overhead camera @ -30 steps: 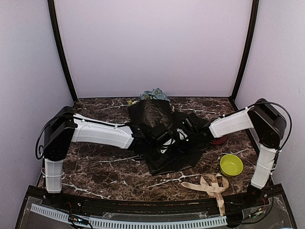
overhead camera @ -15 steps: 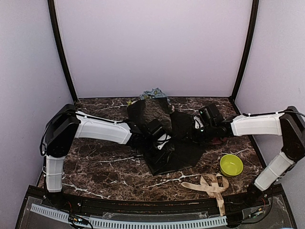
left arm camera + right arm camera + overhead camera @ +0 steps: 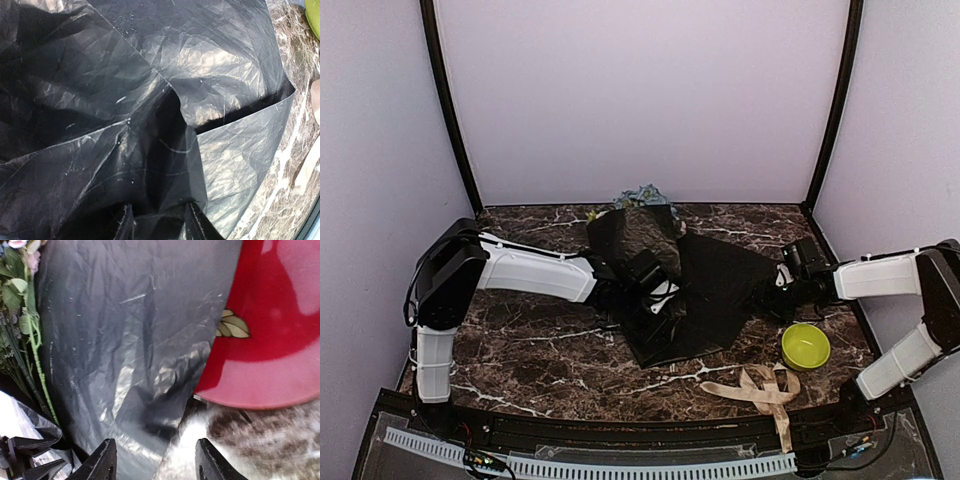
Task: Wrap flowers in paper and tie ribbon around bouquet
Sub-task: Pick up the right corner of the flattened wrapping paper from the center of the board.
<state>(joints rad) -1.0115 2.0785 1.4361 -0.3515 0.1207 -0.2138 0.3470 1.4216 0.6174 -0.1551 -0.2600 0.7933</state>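
Sprawling paper (image 3: 720, 290), marbled tabletop (image 3: 530, 350), lilac walls (image 3: 640, 100)

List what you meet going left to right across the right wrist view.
flowers → black paper → red plate

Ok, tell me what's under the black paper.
The flowers show at the paper's edge: green stems, pink blooms; blue tops stick out at the far end. A red plate's rim seems to slip beneath. How far the stems run underneath is covered.
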